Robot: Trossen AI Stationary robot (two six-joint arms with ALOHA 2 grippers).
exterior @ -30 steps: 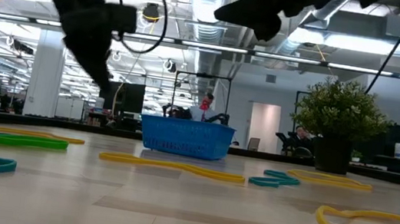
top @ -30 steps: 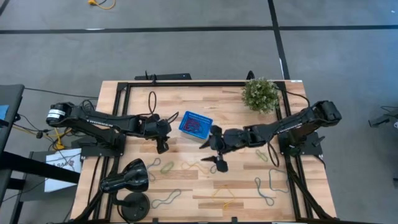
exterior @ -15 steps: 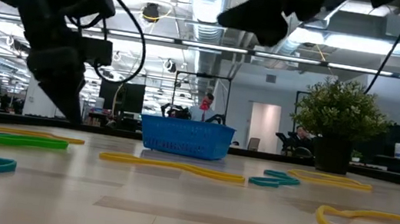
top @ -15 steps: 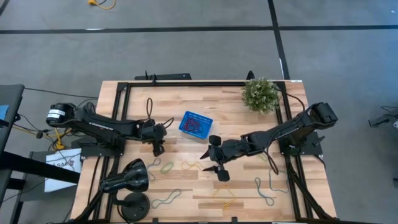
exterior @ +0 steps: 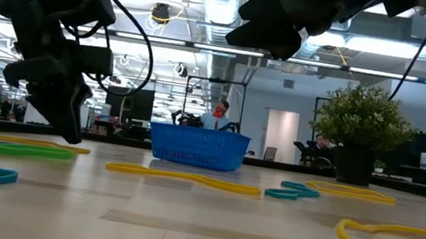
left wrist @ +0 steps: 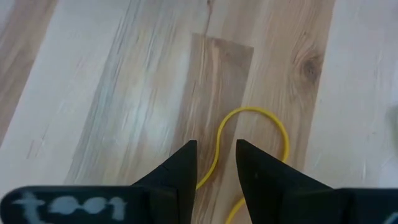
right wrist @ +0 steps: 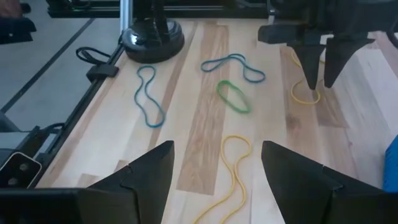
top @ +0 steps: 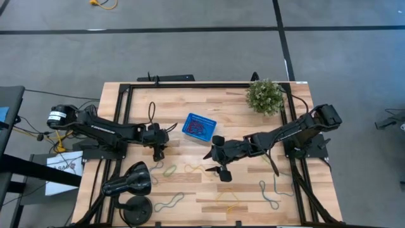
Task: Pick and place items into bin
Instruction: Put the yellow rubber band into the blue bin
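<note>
Near the middle of the table (top: pixel 209 104) sits the bin (top: pixel 199 126), a small bright blue basket with mesh sides, turned slightly askew, with a few coloured loops lying inside it. In the low view it stands upright on the far part of the wood, its walls perforated all round.

The loose loops lie flat on the near half of the table: a yellow loop (left wrist: pixel 249 155) with a curled end, a green loop (right wrist: pixel 233 96), a blue loop (right wrist: pixel 149 96) and another long yellow loop (right wrist: pixel 229 174), all apart from the bin.

The left gripper (top: pixel 158 151) reaches in from the left side, arm stretched low and nearly level, fingers pointing down at the wood to the left of the bin. Its fingers (left wrist: pixel 180 168) stand narrowly parted, straddling the curled yellow loop without closing on it.

The right gripper (top: pixel 218 166) comes in from the right side, arm extended across the table, and hangs above the wood just in front of the bin. Its fingers (right wrist: pixel 149 171) are spread wide and hold nothing.

A potted plant (top: pixel 264 95) stands at the far right corner.
</note>
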